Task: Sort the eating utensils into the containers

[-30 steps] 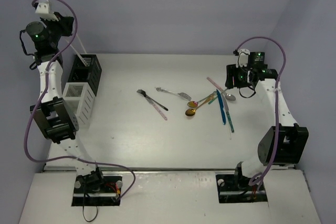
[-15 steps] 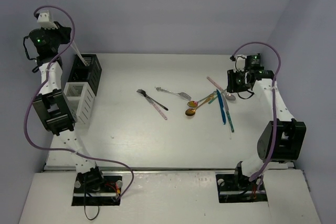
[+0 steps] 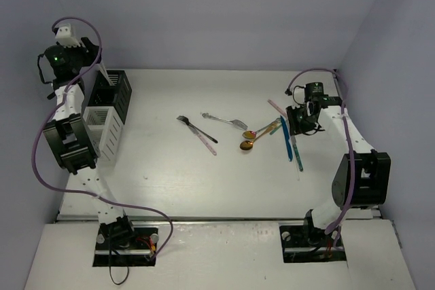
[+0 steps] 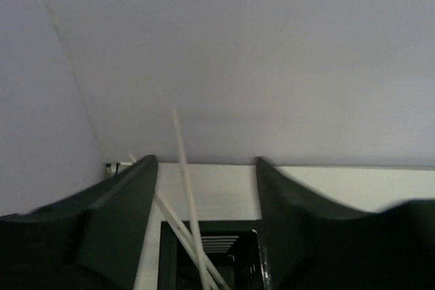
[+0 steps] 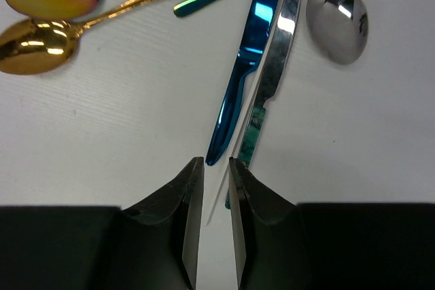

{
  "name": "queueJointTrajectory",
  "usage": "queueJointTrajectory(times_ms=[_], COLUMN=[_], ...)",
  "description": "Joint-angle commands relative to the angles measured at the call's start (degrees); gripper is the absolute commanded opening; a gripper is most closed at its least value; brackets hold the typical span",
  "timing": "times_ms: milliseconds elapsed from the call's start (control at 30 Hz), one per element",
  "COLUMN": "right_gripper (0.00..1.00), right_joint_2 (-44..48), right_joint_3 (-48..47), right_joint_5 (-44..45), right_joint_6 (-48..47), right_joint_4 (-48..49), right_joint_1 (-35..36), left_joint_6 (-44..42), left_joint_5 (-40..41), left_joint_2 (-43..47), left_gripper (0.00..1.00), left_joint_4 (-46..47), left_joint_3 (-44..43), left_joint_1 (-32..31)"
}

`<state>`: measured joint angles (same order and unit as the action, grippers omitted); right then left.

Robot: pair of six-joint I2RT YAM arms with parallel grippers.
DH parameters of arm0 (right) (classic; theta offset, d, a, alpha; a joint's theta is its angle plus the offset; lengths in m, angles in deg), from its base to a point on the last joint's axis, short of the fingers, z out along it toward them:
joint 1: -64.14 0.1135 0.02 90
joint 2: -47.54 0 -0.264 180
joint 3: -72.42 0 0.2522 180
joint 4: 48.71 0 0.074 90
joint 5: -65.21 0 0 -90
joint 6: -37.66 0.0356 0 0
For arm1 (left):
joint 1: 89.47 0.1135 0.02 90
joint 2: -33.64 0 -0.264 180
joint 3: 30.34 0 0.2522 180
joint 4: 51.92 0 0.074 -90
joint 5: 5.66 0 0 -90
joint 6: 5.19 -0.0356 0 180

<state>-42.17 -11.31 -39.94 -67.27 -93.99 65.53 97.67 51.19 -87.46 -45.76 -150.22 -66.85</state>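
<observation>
At the 9 o'clock edge of the table (image 3: 204,181), the black caddy (image 3: 115,92) stands upright, and the white caddy (image 3: 103,130) is tucked right against its 6 o'clock side. The left gripper (image 4: 205,162) hangs above the black one with its fingers spread wide, gripping nothing. Pale sticks (image 4: 183,188) rise out of that caddy between the fingers, tips leaning toward 11 o'clock.

Over toward 3 o'clock the loose cutlery lies flat, and the right gripper (image 5: 215,164) sits low over it, jaws down to a narrow slit.

In its wrist view the blue knife (image 5: 248,66) runs from 1 to 7 o'clock. The green-handled silver knife (image 5: 277,59) lies just beside it on the same line, blade up, handle down. The two gold spoons (image 5: 37,45) have their bowls at 9 o'clock and their handles aimed toward 2. The silver spoon (image 5: 338,22) shows its bowl at 1 o'clock.

And the thin pale stick (image 5: 238,144) slants from 1 to 7 o'clock, its lower end lying in that slit. No pinch shows.
</observation>
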Motion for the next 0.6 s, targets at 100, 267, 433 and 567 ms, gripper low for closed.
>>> queueJointTrajectory(times_ms=[100, 267, 433, 567], right_gripper=[0.12, 0.09, 0.06, 0.11], right_joint_2=[-1.2, -1.6, -5.6, -9.2], right_joint_3=[2.9, 3.8, 3.8, 4.6], right_joint_5=[5.4, 7.1, 5.6, 5.2], right_joint_6=[-3.8, -5.4, -8.0, -10.4], right_joint_4=[-8.0, -11.4, -15.8, -18.9], right_joint_1=[-0.2, -0.5, -0.5, -0.5], left_joint_6=[-3.9, -6.8, -11.9, -14.6], left_joint_5=[0.9, -0.2, -0.8, -0.8], left_joint_2=[14.5, 20.9, 27.5, 30.0], left_gripper=[0.63, 0.63, 0.63, 0.63], left_joint_4=[4.4, 4.4, 4.4, 4.4], left_joint_3=[3.7, 8.3, 14.5, 17.8], left_joint_1=[0.1, -0.5, -1.1, -1.3])
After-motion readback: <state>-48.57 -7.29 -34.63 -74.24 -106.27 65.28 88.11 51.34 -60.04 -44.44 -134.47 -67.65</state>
